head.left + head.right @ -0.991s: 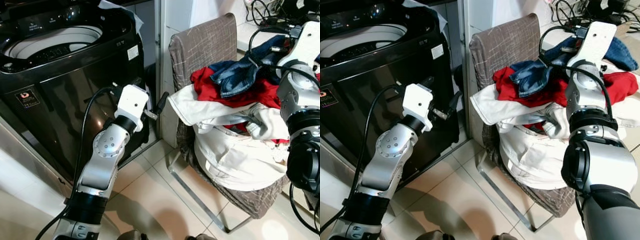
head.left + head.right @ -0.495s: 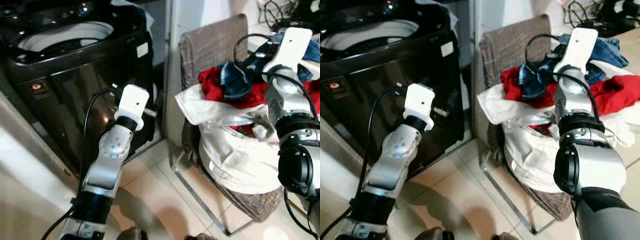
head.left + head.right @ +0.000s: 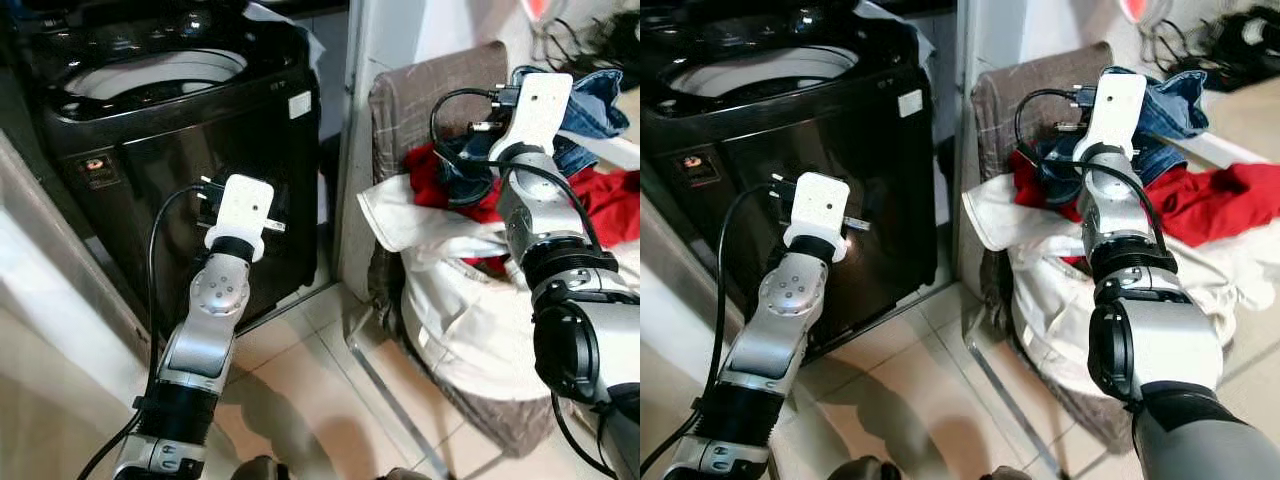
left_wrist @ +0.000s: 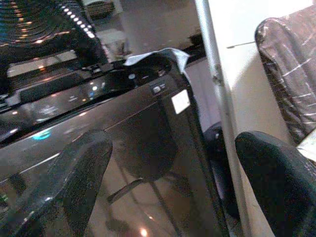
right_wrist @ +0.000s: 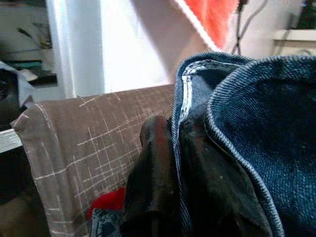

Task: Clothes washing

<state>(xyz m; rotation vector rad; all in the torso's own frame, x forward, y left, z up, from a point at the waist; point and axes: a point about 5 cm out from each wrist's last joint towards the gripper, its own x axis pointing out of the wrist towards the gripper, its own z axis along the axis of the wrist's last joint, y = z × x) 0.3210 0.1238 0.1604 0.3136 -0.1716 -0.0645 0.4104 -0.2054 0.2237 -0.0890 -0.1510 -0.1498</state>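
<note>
Light: we see indoor artificial light, overexposed upper right.
Glare: specks on washing machine (image 4: 123, 123).
Focus: jaws' fingertips blurred.

Left arm (image 3: 205, 330): silver links, round perforated elbow joint, black lower collar, white wrist housing (image 3: 240, 208), black cable looped along outer side.
Right arm (image 3: 1120, 240): silver links, black ribbed ring, large black-and-silver joint, white wrist housing (image 3: 1112, 105), black cable loop.
Fingers (image 4: 81, 170): black, rounded.
</note>
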